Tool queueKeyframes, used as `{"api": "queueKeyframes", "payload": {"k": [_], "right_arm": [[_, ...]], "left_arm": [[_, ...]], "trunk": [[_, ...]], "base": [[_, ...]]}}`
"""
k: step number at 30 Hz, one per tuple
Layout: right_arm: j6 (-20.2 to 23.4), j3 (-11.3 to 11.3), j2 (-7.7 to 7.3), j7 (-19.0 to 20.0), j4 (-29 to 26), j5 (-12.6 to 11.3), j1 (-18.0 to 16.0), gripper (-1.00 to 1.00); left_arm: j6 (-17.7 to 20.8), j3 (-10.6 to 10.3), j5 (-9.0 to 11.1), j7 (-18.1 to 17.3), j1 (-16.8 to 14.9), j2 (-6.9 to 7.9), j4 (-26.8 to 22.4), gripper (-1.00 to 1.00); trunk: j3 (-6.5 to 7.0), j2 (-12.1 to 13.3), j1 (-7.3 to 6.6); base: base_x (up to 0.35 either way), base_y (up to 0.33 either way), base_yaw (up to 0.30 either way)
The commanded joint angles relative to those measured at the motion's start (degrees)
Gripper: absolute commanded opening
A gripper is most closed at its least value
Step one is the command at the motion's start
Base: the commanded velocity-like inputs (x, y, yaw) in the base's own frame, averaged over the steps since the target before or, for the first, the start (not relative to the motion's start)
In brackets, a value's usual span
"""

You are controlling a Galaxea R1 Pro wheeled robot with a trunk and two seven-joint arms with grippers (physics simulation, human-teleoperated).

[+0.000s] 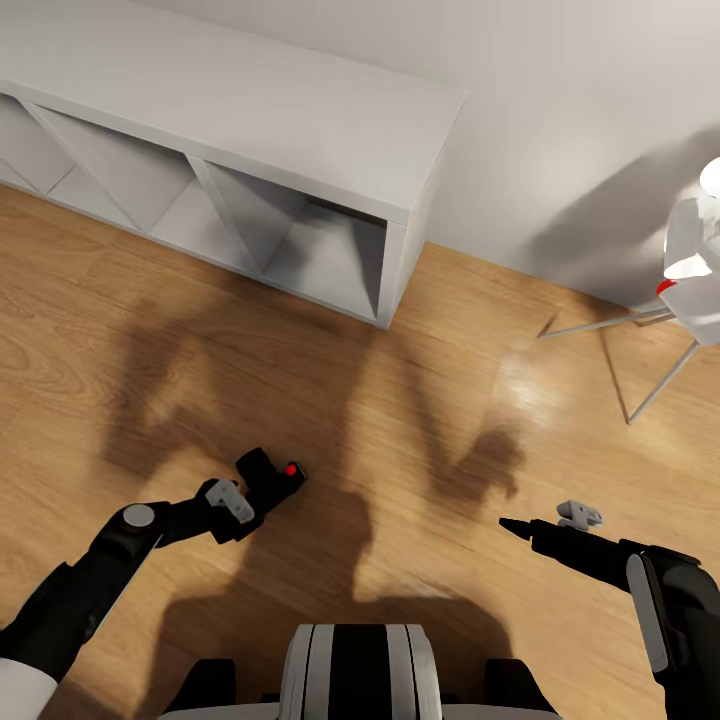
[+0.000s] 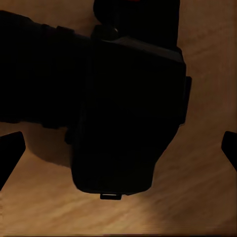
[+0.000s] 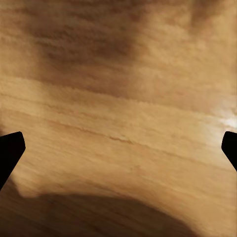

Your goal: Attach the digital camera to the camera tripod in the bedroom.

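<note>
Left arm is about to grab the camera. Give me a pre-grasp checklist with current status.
1. digital camera lies on the wood floor by the left claw: ok.
2. Left claw open, fingertips either side of the camera body: ok.
3. Fingers touching the camera: cannot tell.
4. Right claw open, holding nothing, above bare floor: ok.
5. Tripod position confirmed: not ok; white lamp and grey shelf are not it.

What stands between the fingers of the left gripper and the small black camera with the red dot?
Nothing visible. The left gripper is right at the small black camera with the red dot on the light wood floor; in the left wrist view the camera lies between the spread fingers, with bare floor beside it.
</note>
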Motion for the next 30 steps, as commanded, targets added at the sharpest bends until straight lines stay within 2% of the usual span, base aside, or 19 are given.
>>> {"api": "queueKeyframes", "payload": {"k": [1,14,23,30], "right_arm": [[0.4,-0.1,0.0,0.0,0.0,-0.3,0.0,1.0],[0.5,-0.1,0.0,0.1,0.0,-0.3,0.0,1.0],[0.5,-0.2,0.0,0.1,0.0,-0.3,0.0,1.0],[0.5,-0.2,0.0,0.1,0.0,-0.3,0.0,1.0]], "left_arm": [[0.2,-0.1,-0.8,-0.2,0.0,-0.03,-0.1,1.0],[0.2,-0.1,-5.7,-0.2,0.0,-1.82,0.9,1.0],[0.2,-0.1,-7.0,0.0,0.0,-2.05,1.2,1.0],[0.6,-0.1,-7.3,3.1,0.0,-2.08,1.3,1.0]], "trunk": [[-0.03,0.0,-0.01],[-0.03,0.0,-0.01],[-0.03,0.0,-0.01],[-0.03,0.0,-0.01]], "base": [[0.0,0.0,0.0],[0.0,0.0,0.0],[0.0,0.0,0.0],[0.0,0.0,0.0]]}}
